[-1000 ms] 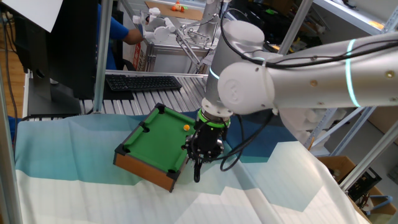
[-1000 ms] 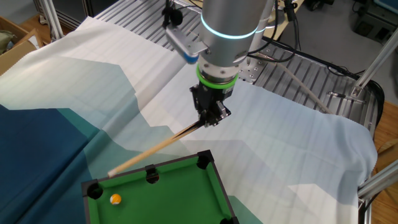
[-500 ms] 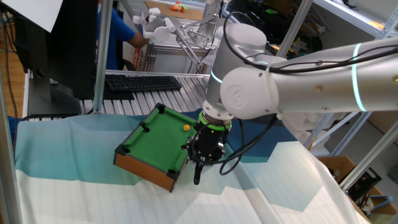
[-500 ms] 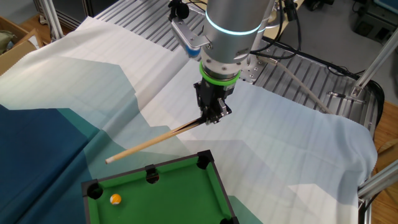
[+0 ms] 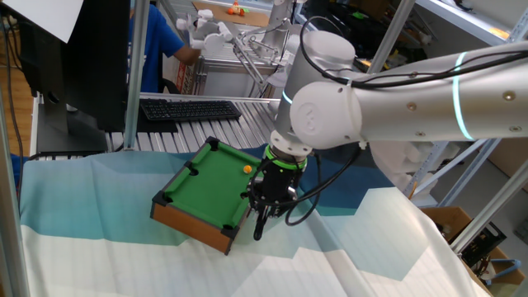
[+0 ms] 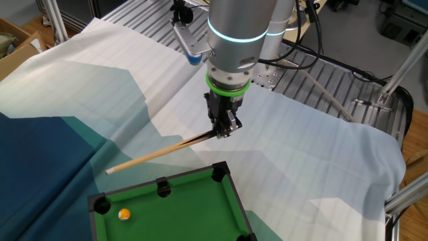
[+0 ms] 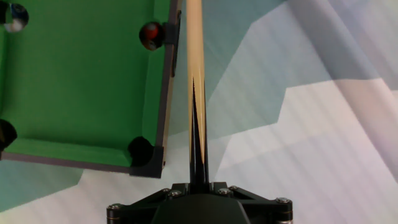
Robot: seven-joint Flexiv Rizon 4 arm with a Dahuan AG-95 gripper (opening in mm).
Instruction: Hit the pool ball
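**Cue held, but it lies outside the rail and off the ball's line**

Your pincer (image 6: 224,129) is closed on the dark butt end of the wooden cue (image 6: 157,153). The grip looks firm, and the cue runs out nearly level over the cloth (image 6: 100,87) that covers the desk.

The pool ball (image 6: 124,214) sits on the green felt of the small pool table (image 6: 194,207), near the corner pocket (image 6: 101,206) and away from the pincer. In the one fixed view the pool ball (image 5: 247,167) rests close to the far rail. The hand view does not show it.

I judge the ball to be hard, smooth and very light. It will roll far from a soft tap, so you do not take hold of it; you touch it only with the cue tip. The cue is stiff and thin. Because you hold it at the very end, I expect a small turn of the wrist to swing the tip widely.

In the hand view the cue lies beside the long wooden rail (image 7: 168,81), outside the felt. The raised rail stands between the tip and the ball, so you probably must lift the cue over this edge. The cloth around the table is open and gives room to swing. The metal frame (image 6: 394,80) stands well apart.
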